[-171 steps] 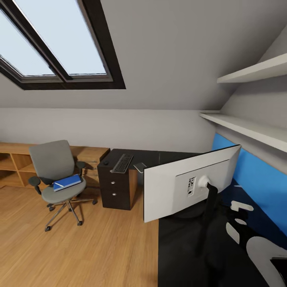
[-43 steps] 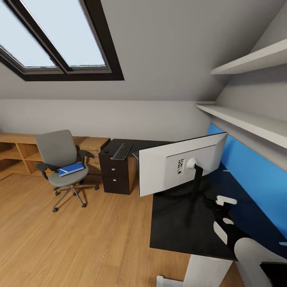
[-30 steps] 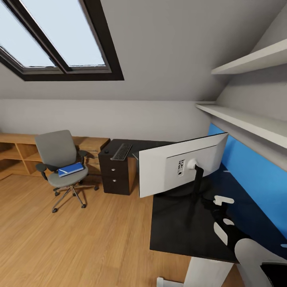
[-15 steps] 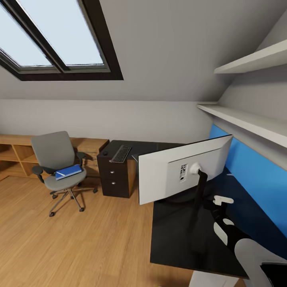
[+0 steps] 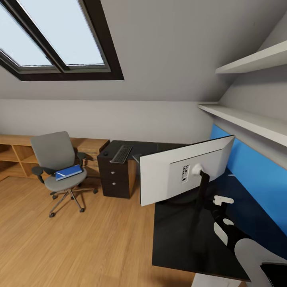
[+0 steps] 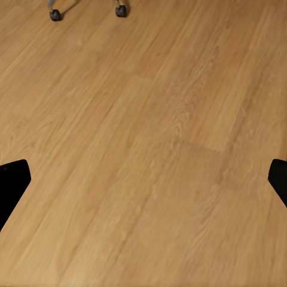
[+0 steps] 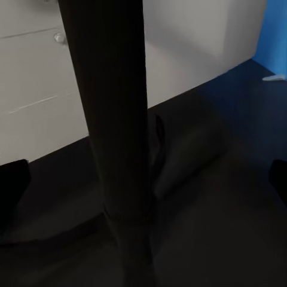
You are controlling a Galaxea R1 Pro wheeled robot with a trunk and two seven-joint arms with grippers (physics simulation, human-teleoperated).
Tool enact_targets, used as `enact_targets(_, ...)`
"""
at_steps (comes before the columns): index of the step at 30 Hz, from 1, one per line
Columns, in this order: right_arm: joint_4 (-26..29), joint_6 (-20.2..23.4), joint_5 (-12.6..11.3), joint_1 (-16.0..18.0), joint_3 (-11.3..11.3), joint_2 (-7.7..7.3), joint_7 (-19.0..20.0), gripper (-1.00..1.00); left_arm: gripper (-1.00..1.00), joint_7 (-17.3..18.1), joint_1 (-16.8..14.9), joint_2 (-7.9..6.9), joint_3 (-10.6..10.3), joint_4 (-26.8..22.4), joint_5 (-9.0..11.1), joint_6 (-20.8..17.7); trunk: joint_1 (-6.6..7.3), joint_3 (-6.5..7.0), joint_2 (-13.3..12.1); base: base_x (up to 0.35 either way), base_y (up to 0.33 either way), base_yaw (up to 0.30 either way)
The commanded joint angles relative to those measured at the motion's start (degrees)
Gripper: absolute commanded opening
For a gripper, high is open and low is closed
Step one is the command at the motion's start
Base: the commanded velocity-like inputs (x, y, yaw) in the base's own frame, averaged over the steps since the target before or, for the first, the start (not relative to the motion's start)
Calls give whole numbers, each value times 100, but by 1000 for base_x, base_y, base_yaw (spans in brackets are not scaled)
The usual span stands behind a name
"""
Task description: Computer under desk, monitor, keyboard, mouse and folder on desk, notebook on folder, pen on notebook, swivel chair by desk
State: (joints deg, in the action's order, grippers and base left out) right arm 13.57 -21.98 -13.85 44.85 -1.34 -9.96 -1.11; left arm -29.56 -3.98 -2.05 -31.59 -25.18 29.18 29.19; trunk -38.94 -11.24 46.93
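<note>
Monitor (image 5: 183,173) is seen from behind on the near wing of the black L-shaped desk (image 5: 179,239), its white back turned to the head camera and its thin black arm (image 5: 201,191) dropping to the desk top. Behind it a blue wall panel (image 5: 255,175) runs along the desk's far edge, and two white shelves (image 5: 247,119) are mounted above. On the far wing of the desk, above the drawers with round silver knobs (image 5: 113,179), the keyboard (image 5: 121,153) lies flat, and the mouse (image 5: 105,152) is noted just beside it, on the side toward the chair. The swivel chair (image 5: 57,167) stands on the wooden floor (image 5: 79,239), near the drawer end of the desk but not against it, in front of a light wooden unit (image 5: 16,155). The folder (image 5: 67,172) is seen lying on the chair's seat; a thin whitish line at its near edge cannot be identified. A skylight (image 5: 52,36) is set in the sloped ceiling. The right gripper (image 5: 221,205) is held over the desk top close behind the monitor's arm; in the right wrist view its dark fingertips (image 7: 12,185) are recorded far apart at the frame's two edges, with the monitor's arm (image 7: 113,119) standing between them and untouched. In the left wrist view the left gripper's fingertips (image 6: 12,185) are likewise spread wide, with bare floor beyond them and two of the chair's castors (image 6: 55,14) at the far edge.
</note>
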Motion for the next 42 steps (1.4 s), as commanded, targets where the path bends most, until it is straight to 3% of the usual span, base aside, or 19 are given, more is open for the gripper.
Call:
enact_targets(1,-4,-17,-20,5,-16,0,-12,100,100,-41,-6,-6,-49,-5,35,17,-3,-8,6,205,4,0)
enact_targets(12,-4,-17,5,2,-23,-2,-12,100,100,-41,-6,-6,-49,-5,35,17,-3,-8,6,58,1,0)
enact_targets(19,-15,-17,336,0,-17,-6,-27,100,100,-41,-6,-6,-49,0,35,17,-3,-8,6,0,0,0)
enact_targets(25,-21,-17,440,-2,-16,-8,-30,100,100,-41,-6,-6,-49,4,35,17,-3,-8,6,0,0,0)
enact_targets(42,-113,-86,456,-2,-26,-15,-30,100,100,-41,-6,-6,-58,1,35,17,-3,-8,6,84,0,0)
